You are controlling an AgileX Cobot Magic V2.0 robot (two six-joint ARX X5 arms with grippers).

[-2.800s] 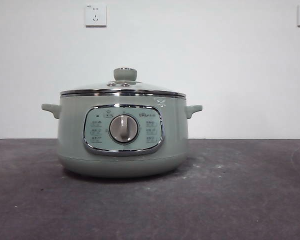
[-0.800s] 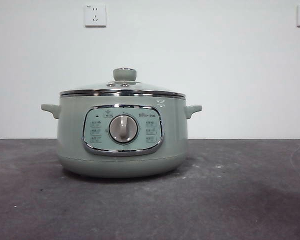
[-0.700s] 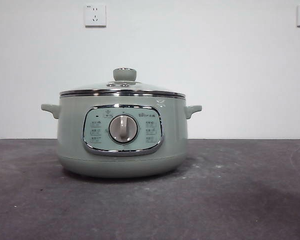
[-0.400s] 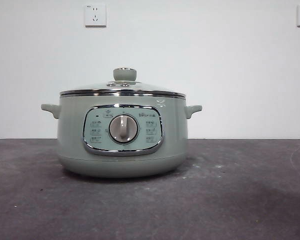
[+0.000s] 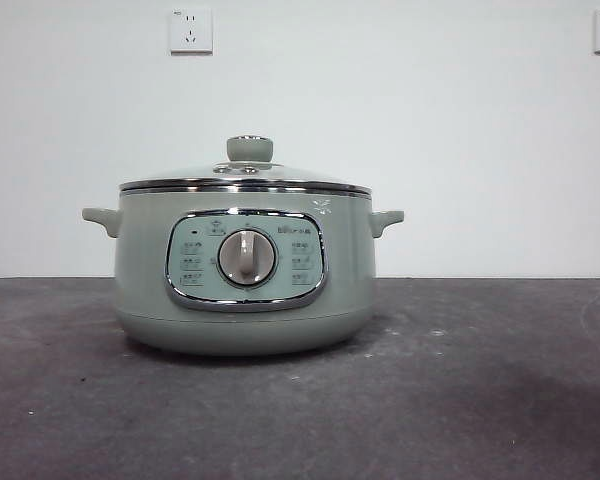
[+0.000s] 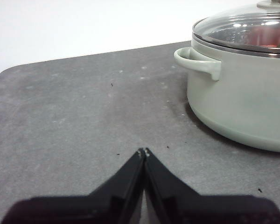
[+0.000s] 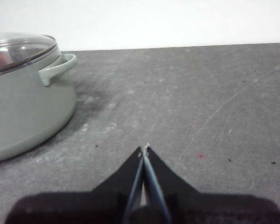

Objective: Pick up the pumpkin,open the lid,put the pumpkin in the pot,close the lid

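Observation:
The pale sage-green pot (image 5: 245, 270) stands on the dark table, its control dial facing the front camera. The lid (image 5: 246, 180) sits closed on it, knob on top. Through the glass lid (image 6: 245, 28) in the left wrist view, a red-orange shape with a bit of green shows inside: the pumpkin (image 6: 266, 37). A faint reddish patch shows under the lid (image 7: 18, 46) in the right wrist view too. My left gripper (image 6: 143, 152) is shut and holds nothing, low over the table on one side of the pot (image 6: 242, 102). My right gripper (image 7: 144, 149) is shut and holds nothing, on the other side of the pot (image 7: 28, 107).
Bare dark grey table (image 5: 460, 380) stretches around the pot on every side. A white wall with two sockets (image 5: 190, 30) rises behind it. Side handles (image 6: 198, 63) stick out from the pot toward each arm.

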